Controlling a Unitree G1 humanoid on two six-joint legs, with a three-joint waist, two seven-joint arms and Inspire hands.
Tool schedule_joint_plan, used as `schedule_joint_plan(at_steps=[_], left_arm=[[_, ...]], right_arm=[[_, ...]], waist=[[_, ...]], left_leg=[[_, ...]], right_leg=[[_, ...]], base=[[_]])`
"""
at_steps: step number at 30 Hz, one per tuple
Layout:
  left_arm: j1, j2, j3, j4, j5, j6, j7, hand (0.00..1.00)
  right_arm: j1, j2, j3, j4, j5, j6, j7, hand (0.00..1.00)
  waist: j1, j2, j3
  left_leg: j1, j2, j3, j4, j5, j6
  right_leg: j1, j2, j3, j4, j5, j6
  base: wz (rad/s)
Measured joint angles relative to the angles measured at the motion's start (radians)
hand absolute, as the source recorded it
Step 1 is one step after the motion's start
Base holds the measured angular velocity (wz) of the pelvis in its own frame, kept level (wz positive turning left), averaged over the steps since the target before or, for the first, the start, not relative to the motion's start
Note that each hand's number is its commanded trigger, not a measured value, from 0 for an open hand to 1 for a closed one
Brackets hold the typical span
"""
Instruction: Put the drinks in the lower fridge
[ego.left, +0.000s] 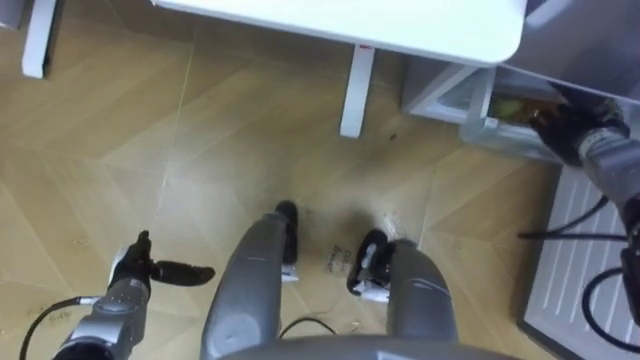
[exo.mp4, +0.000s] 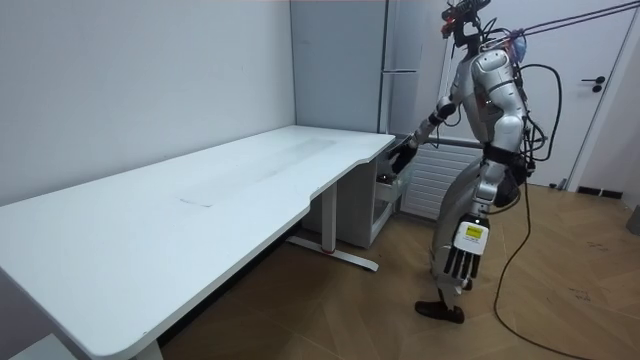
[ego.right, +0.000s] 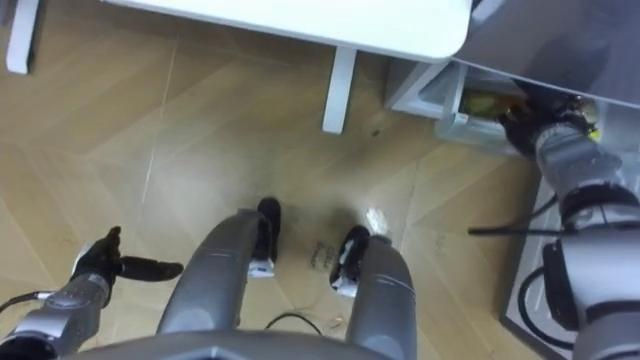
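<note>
I stand at the end of a white desk (exo.mp4: 200, 190), facing a tall grey fridge (exo.mp4: 400, 60). Its lower compartment (ego.left: 450, 95) is open, with a clear shelf edge (ego.right: 470, 135). Yellowish drinks (ego.left: 508, 105) lie inside, too blurred to tell apart. My right hand (ego.left: 562, 125) reaches into this compartment beside the drinks, and it holds none. In the room view the same right hand (exo.mp4: 403, 155) is stretched forward at the desk's corner. My left hand (ego.left: 150, 270) hangs low at my side, fingers straight and holding nothing.
The desk's rounded corner (ego.left: 500, 40) overhangs the fridge opening, and a white desk leg (ego.left: 355, 95) stands just left of it. A ribbed white radiator (ego.left: 575, 250) is on my right. A door (exo.mp4: 610, 100) lies behind me, with wooden floor (ego.left: 200, 150) all around.
</note>
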Motion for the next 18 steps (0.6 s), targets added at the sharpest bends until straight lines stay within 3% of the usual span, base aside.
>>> schedule_joint_plan(at_steps=[4,6,8,18], left_arm=[[0.024,-0.002,0.008,-0.013,0.005,-0.001,-0.001,0.0],[0.045,-0.001,0.04,-0.029,0.008,-0.003,-0.001,0.0],[0.057,-0.002,0.058,-0.03,0.008,-0.003,-0.001,0.0],[0.066,-0.003,0.071,0.004,0.006,-0.019,-0.035,0.0]], right_arm=[[0.046,0.0,-0.026,-0.025,-0.005,-0.002,0.01,0.0],[0.09,-0.001,-0.046,-0.027,-0.007,-0.018,0.017,0.0],[0.116,-0.001,-0.047,-0.029,-0.011,-0.029,0.019,0.0],[0.208,0.004,-0.064,-0.069,-0.01,-0.049,0.022,0.0]], waist=[[-0.023,0.015,-0.0144],[-0.024,0.015,-0.0254],[-0.031,0.014,-0.0313],[-0.046,0.015,-0.0325]], left_leg=[[0.027,0.005,0.0,-0.008,-0.001,0.002],[0.061,0.013,0.007,-0.029,0.001,0.002],[0.095,0.014,0.013,-0.049,0.004,0.003],[0.183,0.032,0.063,-0.114,0.017,0.013]], right_leg=[[0.034,0.007,-0.003,-0.016,0.003,0.005],[0.068,0.019,0.004,-0.046,0.019,0.007],[0.098,0.023,0.008,-0.071,0.029,0.009],[0.173,0.046,0.035,-0.176,0.093,0.018]], base=[[-0.01],[-0.15],[-0.15],[-0.18]])
